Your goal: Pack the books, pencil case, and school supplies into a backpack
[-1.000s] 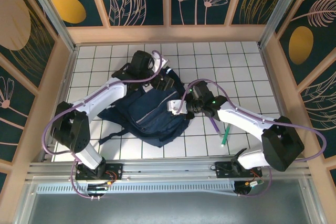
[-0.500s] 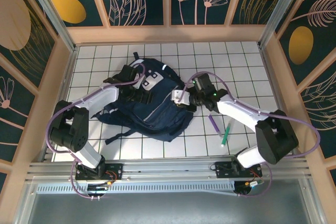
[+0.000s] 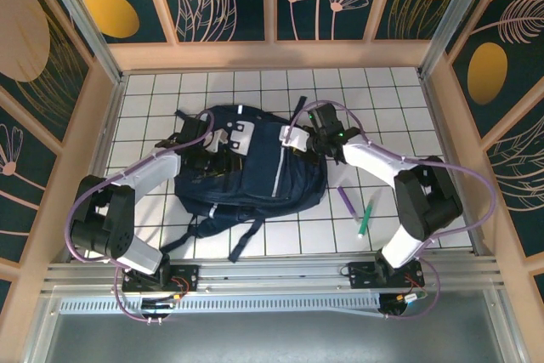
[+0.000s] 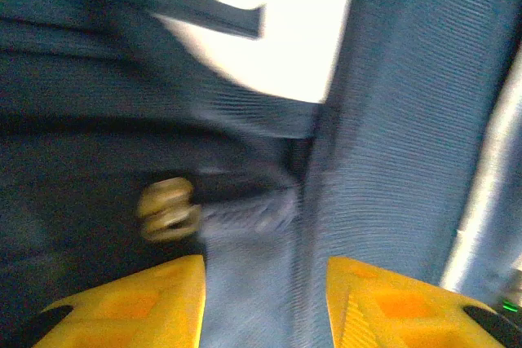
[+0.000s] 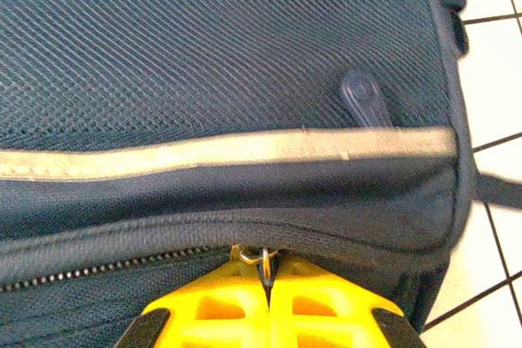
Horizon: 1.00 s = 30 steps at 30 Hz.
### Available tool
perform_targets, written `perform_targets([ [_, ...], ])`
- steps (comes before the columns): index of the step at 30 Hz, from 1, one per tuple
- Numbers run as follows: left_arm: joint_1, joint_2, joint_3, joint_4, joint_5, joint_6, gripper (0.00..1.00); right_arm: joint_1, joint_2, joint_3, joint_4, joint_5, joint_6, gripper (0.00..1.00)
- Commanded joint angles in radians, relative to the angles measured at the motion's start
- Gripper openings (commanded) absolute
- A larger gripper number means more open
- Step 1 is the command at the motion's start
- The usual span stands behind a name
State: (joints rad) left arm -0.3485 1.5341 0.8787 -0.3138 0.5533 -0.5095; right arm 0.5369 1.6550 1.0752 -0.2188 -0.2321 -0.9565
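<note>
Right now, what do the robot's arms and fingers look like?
The left arm and right arm are white with chunky black joints. A purple cable loops along each. Their fingers are bright yellow. A green light glows on the right arm.

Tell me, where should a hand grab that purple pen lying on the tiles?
Probably across the middle of the purple pen, from straight above, pinching its slim shaft crosswise: it lies flat, and the green pen sits close beside its near end.

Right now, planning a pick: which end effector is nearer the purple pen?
Right. Right end effector: backpack's edge toward the purple pen. Left end effector: backpack's far side.
</note>
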Motion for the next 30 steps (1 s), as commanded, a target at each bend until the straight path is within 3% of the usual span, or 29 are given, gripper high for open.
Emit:
perform_targets([
  [1, -0.037, -0.003, -0.056, 0.135, 0.137, -0.194, 0.42, 0.046, 0.026, 0.062, 0.082, -0.051, 0.055, 0.0],
  [6, -0.037, -0.098, -0.234, 0.334, -0.036, -0.475, 0.4, 0.054, -0.017, 0.007, 0.05, 0.016, 0.106, 0.0],
  [8, -0.037, -0.141, -0.264, 0.381, -0.081, -0.488, 0.38, 0.053, -0.03, -0.021, 0.015, 0.037, 0.079, 0.0],
  [12, -0.038, -0.136, -0.055, 0.232, -0.069, -0.169, 0.54, 0.049, -0.048, -0.045, 0.007, 0.005, 0.026, 0.0],
  [14, -0.038, -0.087, 0.102, 0.097, -0.096, -0.035, 0.56, 0.049, -0.051, -0.04, 0.023, -0.028, 0.009, 0.0],
  [16, -0.037, -0.038, 0.22, 0.074, -0.039, 0.076, 0.59, 0.051, -0.047, -0.033, 0.032, -0.038, -0.015, 0.0],
  [20, -0.038, 0.105, 0.41, 0.088, -0.06, 0.128, 0.61, 0.049, -0.07, -0.061, 0.088, -0.052, -0.048, 0.0],
  [24, -0.048, 0.255, 0.548, 0.08, -0.032, 0.178, 0.69, 0.024, -0.092, -0.069, 0.087, -0.147, -0.037, 0.0],
  [27, -0.081, 0.285, 0.558, 0.092, -0.003, 0.396, 0.71, 0.017, -0.096, -0.075, 0.078, -0.173, -0.037, 0.0],
  [30, -0.096, 0.247, 0.475, 0.163, 0.052, 0.753, 0.75, 0.017, -0.103, -0.085, 0.084, -0.203, -0.036, 0.0],
])
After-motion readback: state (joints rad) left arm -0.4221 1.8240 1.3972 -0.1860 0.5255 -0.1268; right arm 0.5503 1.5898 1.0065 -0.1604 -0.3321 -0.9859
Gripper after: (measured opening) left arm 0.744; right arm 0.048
